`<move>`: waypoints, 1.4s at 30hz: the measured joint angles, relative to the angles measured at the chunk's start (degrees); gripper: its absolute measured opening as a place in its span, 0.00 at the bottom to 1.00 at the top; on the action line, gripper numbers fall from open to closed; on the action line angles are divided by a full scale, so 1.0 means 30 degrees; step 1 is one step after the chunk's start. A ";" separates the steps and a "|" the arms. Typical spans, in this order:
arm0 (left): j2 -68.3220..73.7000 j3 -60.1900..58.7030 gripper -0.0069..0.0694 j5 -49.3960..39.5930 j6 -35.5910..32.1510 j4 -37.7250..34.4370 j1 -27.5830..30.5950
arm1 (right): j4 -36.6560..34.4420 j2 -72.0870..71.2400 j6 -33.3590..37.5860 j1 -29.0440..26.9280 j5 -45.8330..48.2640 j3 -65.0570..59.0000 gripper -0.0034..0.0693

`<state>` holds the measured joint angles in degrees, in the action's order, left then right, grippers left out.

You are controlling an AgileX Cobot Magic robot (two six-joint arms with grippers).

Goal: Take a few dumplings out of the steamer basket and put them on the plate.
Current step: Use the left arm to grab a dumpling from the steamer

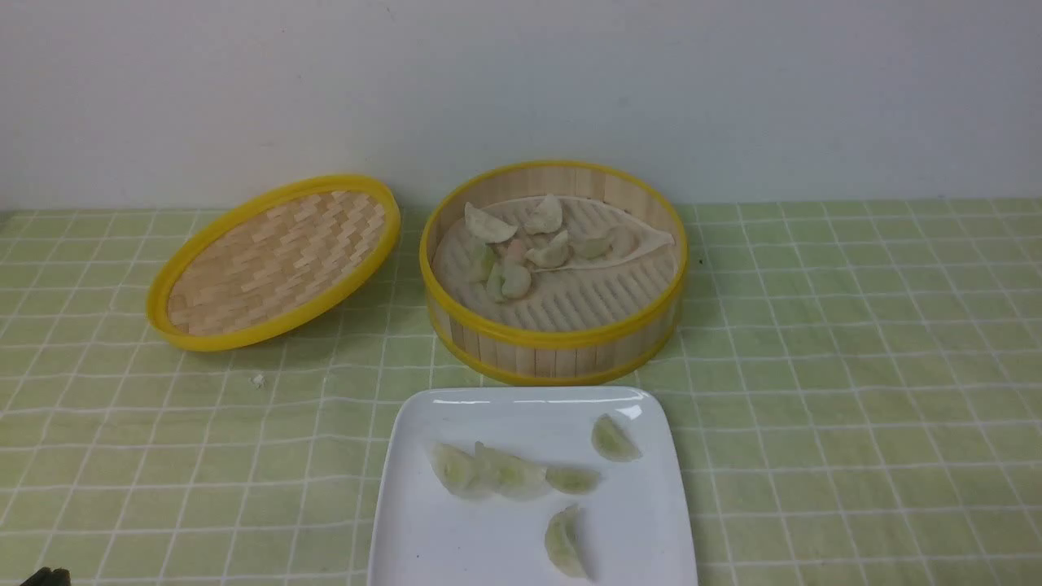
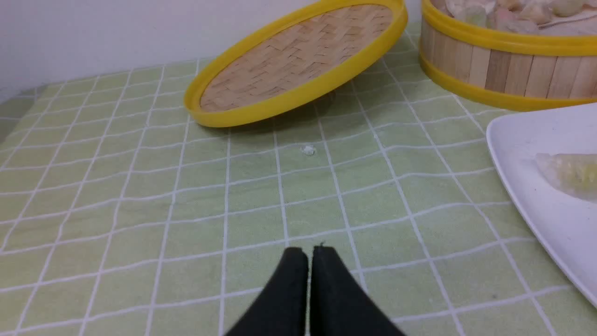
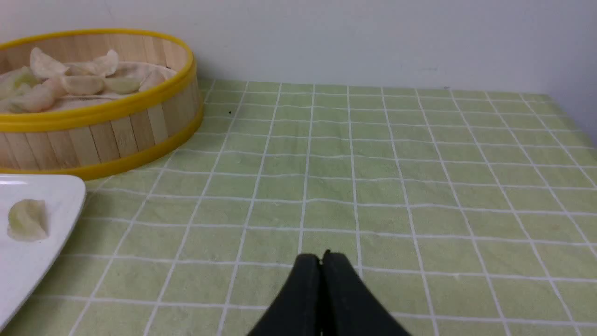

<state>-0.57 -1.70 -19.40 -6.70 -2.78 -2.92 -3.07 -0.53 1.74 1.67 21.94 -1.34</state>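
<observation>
Basket (image 1: 553,338): round and upright on the green checked cloth (image 1: 855,366); taken as reference for all places below.
Basket contents: a cluster of dumplings (image 1: 487,224) is seen on the far-left part of the slatted floor, several touching one another. The exact count cannot be told.
Liner (image 1: 643,240): pale sheet under the cluster, one pointed end lying against the basket's right wall.
Plate (image 1: 488,537): set just in front of the basket, its back edge right up against it.
Plated dumplings (image 1: 613,438): about five are noted, two overlapping, well clear of the basket.
Lid (image 1: 273,260): just left of the basket, tilted, with the edge nearer the basket raised. Contact between them cannot be told.
Crumb (image 1: 259,379): on the cloth, left of the basket and nearer the camera.
Left gripper (image 2: 310,249): fingers pressed together with nothing between; held over cloth, well apart from the basket on its near-left side.
Right gripper (image 3: 322,255): fingers likewise together and empty; held over cloth, well apart from the basket on its near-right side.
</observation>
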 joint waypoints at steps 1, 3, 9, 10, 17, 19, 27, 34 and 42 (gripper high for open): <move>0.0000 0.0000 0.08 0.0000 0.0000 0.0000 0.0000 | 0.0000 0.0000 0.0000 0.0000 0.0000 0.0000 0.03; 0.0000 0.0000 0.08 0.0000 0.0000 0.0000 0.0000 | 0.0000 0.0000 0.0000 0.0000 0.0000 0.0000 0.03; 0.0000 0.0000 0.08 0.0000 0.0000 0.0000 0.0000 | 0.0000 0.0000 0.0000 0.0000 0.0000 0.0000 0.03; 0.0000 0.0000 0.08 0.0000 0.0000 0.0000 0.0000 | 0.0000 0.0000 0.0000 0.0000 0.0000 0.0000 0.03; 0.0000 0.0000 0.08 0.0000 0.0000 0.0000 0.0000 | 0.0000 0.0000 0.0037 0.0000 0.0000 0.0000 0.03; 0.0000 0.0000 0.08 0.0000 0.0000 0.0000 0.0000 | 0.0000 0.0000 0.0084 0.0000 0.0000 0.0000 0.03; 0.0000 0.0000 0.08 0.0000 0.0000 0.0000 0.0000 | 0.0000 0.0000 0.0099 0.0000 0.0000 0.0000 0.03; 0.0000 -0.0008 0.08 0.1204 0.0269 0.0158 0.0000 | 0.0000 0.0000 0.0143 0.0000 0.0000 0.0000 0.03; 0.0000 -0.0008 0.08 0.7412 0.3755 -0.4378 0.0000 | 0.0000 0.0000 0.0153 -0.0005 0.0000 0.0000 0.03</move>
<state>-0.57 -1.73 2.84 4.56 -15.91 -2.92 -3.07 -0.53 2.20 1.65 21.94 -1.34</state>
